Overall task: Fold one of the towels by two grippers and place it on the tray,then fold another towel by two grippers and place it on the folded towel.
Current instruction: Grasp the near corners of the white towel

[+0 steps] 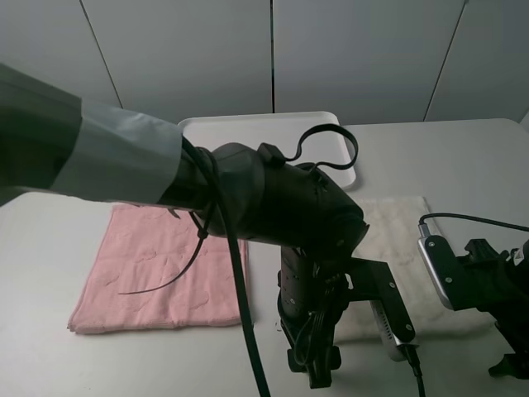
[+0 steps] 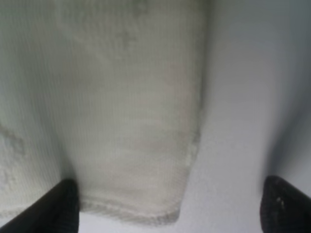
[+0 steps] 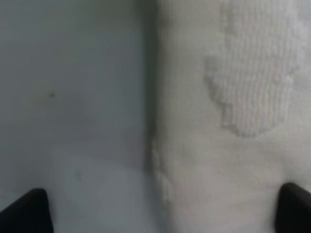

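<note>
the cream off-white square terry towel (image 1: 398,222) lay flat on the white table (image 1: 471,157), on the near side of the flat white rectangular plastic tray (image 1: 216,126) and to the right of the pale pink square terry towel (image 1: 157,269). the left gripper (image 2: 170,208) stood spread over a corner of the cream towel. the right gripper (image 3: 160,209) stood spread across its edge. neither pinched anything.

The high camera looks down from above the arms, across the counter (image 1: 463,157) toward the wall (image 1: 355,50). The left arm (image 1: 281,207) is very near it and fills the middle. Each wrist camera looks down from very close, so things look blurry. All three see the cream towel (image 1: 397,231) (image 2: 131,121) (image 3: 233,97).
</note>
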### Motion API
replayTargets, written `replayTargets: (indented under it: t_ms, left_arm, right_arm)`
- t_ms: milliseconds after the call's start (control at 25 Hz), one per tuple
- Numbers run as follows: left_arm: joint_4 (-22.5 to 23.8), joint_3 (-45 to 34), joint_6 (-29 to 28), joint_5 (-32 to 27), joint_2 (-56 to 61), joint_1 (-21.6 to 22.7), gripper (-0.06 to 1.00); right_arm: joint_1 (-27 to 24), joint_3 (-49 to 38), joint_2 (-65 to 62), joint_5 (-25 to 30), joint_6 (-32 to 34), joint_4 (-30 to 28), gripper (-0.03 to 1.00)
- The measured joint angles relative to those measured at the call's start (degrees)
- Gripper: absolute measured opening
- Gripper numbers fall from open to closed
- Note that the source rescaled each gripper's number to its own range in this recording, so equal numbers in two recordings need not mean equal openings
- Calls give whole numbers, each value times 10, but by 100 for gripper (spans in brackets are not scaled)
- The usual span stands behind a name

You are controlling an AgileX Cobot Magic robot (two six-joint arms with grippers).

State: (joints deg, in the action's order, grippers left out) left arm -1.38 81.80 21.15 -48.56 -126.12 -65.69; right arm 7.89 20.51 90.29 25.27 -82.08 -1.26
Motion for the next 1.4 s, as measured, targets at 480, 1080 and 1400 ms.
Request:
replayTargets:
  t_ms: [480, 1080, 1400]
  left_arm:
    - [1, 0, 0, -1, 0, 0, 96]
    - [2, 0, 0, -1, -1, 0, 96]
    - [14, 0, 0, -1, -1, 0, 96]
  right_arm:
    - [0, 0, 1, -25, 1, -2, 62]
    - [0, -14, 0, -48, 2, -6, 36]
    - [0, -14, 0, -65, 2, -6, 0]
